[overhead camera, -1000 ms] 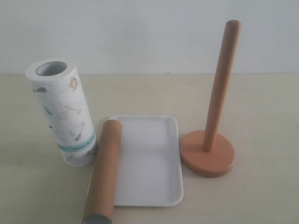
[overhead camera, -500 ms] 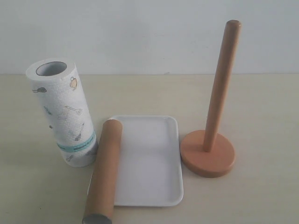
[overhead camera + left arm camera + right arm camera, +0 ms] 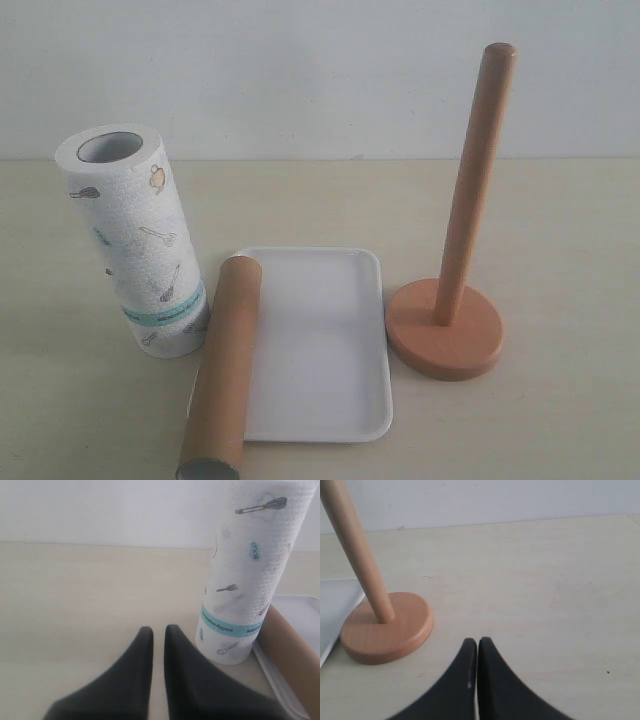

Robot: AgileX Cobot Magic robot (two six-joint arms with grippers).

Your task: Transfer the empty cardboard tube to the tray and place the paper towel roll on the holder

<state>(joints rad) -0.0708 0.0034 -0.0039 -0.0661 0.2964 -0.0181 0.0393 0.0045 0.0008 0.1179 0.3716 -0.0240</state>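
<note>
The paper towel roll [image 3: 135,240] [image 3: 247,570] stands upright on the table at the left. Lying on its side, the empty cardboard tube [image 3: 222,365] [image 3: 290,652] rests along the left rim of the white tray [image 3: 325,345] [image 3: 300,611], its near end past the tray's front edge. To the right stands the wooden holder [image 3: 455,300] [image 3: 382,625] with its post bare. No gripper shows in the exterior view. My left gripper [image 3: 158,630] is shut and empty, a short way from the roll's base. Up off the table, well short of the holder's base, my right gripper [image 3: 477,641] is shut and empty.
The pale table [image 3: 560,250] runs back to a plain white wall [image 3: 300,70]. Nothing else stands on it.
</note>
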